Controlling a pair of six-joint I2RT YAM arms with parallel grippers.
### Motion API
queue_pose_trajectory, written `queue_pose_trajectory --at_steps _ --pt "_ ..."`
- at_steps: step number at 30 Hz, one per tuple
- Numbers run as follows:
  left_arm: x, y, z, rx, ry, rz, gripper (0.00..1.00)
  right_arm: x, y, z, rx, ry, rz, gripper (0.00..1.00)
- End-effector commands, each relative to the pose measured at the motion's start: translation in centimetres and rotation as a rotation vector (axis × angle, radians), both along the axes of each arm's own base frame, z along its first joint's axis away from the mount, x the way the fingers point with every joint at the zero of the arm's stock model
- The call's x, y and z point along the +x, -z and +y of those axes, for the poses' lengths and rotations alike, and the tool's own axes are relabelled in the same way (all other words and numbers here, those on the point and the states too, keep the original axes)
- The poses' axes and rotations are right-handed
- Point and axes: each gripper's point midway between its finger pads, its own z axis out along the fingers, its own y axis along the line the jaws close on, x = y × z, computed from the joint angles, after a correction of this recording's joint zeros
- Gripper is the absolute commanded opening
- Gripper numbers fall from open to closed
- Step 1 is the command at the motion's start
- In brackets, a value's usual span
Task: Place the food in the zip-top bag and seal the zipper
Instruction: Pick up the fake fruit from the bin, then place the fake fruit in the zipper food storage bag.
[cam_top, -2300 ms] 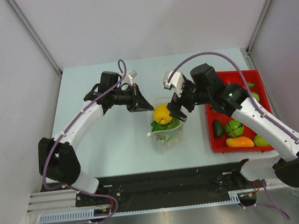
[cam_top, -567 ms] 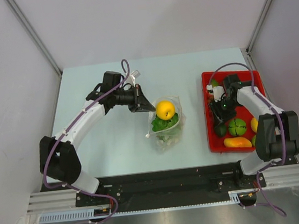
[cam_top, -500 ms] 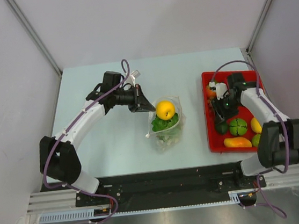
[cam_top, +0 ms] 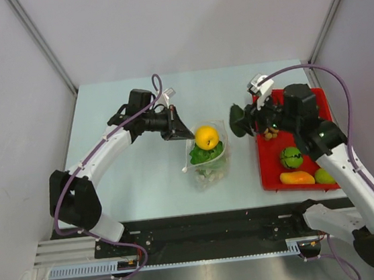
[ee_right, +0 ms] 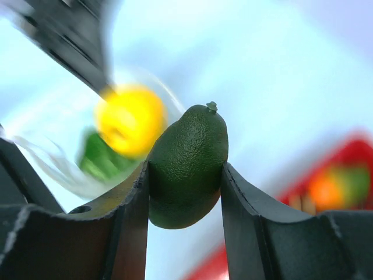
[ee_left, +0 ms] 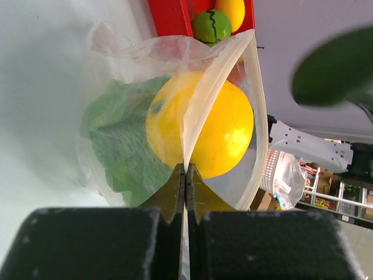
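The clear zip-top bag [cam_top: 208, 156] lies open at the table's middle, with a round yellow fruit [cam_top: 206, 137] and green lettuce [cam_top: 205, 155] inside. My left gripper [cam_top: 186, 135] is shut on the bag's upper edge. In the left wrist view its jaws [ee_left: 185, 175] pinch the plastic just in front of the yellow fruit [ee_left: 201, 131] and lettuce [ee_left: 116, 146], and the zipper [ee_left: 260, 116] curves round the open mouth. My right gripper [cam_top: 244, 121] hangs right of the bag, above the table, shut on a dark green avocado [ee_right: 186, 166].
The red tray [cam_top: 267, 175] sits at the right edge of the table. It holds a green round fruit [cam_top: 292, 158], a yellow-orange mango [cam_top: 298, 178], another green piece [cam_top: 324, 176] and small brown bits [cam_top: 269, 131]. The left arm reaches across the table's left half.
My right gripper closed on the avocado in the tray, lifted it out and carried it left toward the bag. The left gripper and the bag have stayed put.
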Motion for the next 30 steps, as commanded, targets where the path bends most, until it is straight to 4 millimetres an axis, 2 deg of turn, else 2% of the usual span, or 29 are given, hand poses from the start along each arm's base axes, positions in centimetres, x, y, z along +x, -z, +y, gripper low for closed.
queue_pose_trajectory --at_steps 1,2,3,5,7,10,12,15,17,22,23,25,26,30 --pt "0.2 -1.6 -0.2 -0.034 0.026 -0.057 0.00 0.5 -8.8 6.5 0.192 -0.090 -0.293 0.00" --pt "0.2 -1.7 -0.2 -0.032 0.022 -0.060 0.00 0.7 -8.9 7.3 0.194 -0.090 -0.307 0.00" --pt "0.2 -1.6 -0.2 -0.030 0.021 -0.059 0.00 -0.1 -9.5 9.2 0.216 -0.142 -0.332 0.00" --pt "0.2 -1.6 -0.1 -0.029 0.020 -0.059 0.00 0.0 -8.3 11.4 0.207 -0.183 -0.310 0.00" --pt "0.1 -1.7 -0.1 -0.028 0.020 -0.060 0.00 -1.1 -7.8 13.5 0.208 -0.249 -0.303 0.00" --pt "0.2 -1.9 -0.1 -0.029 0.016 -0.069 0.00 -2.2 -5.3 15.3 0.158 -0.324 -0.247 0.00" --pt "0.2 -2.1 -0.1 -0.035 0.014 -0.067 0.00 -2.6 -2.8 15.8 0.119 -0.348 -0.182 0.00" --pt "0.2 -2.2 -0.1 -0.036 0.010 -0.074 0.00 -3.9 -0.6 16.4 0.099 -0.398 -0.136 0.00" --pt "0.2 -2.3 -0.1 -0.038 0.008 -0.075 0.00 -5.1 -0.1 16.9 0.089 -0.439 -0.142 0.00" --pt "0.1 -2.3 -0.1 -0.040 0.008 -0.071 0.00 -6.5 2.9 16.8 0.052 -0.456 -0.066 0.02" --pt "0.0 -2.4 -0.1 -0.042 0.008 -0.072 0.00 -6.8 3.5 16.6 0.042 -0.459 -0.045 0.27" --pt "0.1 -2.3 -0.1 -0.041 0.007 -0.071 0.00 -7.1 3.8 16.5 0.045 -0.461 -0.030 0.56" --pt "0.0 -2.3 -0.1 -0.041 0.008 -0.070 0.00 -7.1 3.4 16.5 0.056 -0.456 -0.037 0.75" --pt "0.0 -2.2 0.0 -0.039 0.007 -0.069 0.00 -7.5 1.4 16.1 0.106 -0.446 -0.057 0.83"
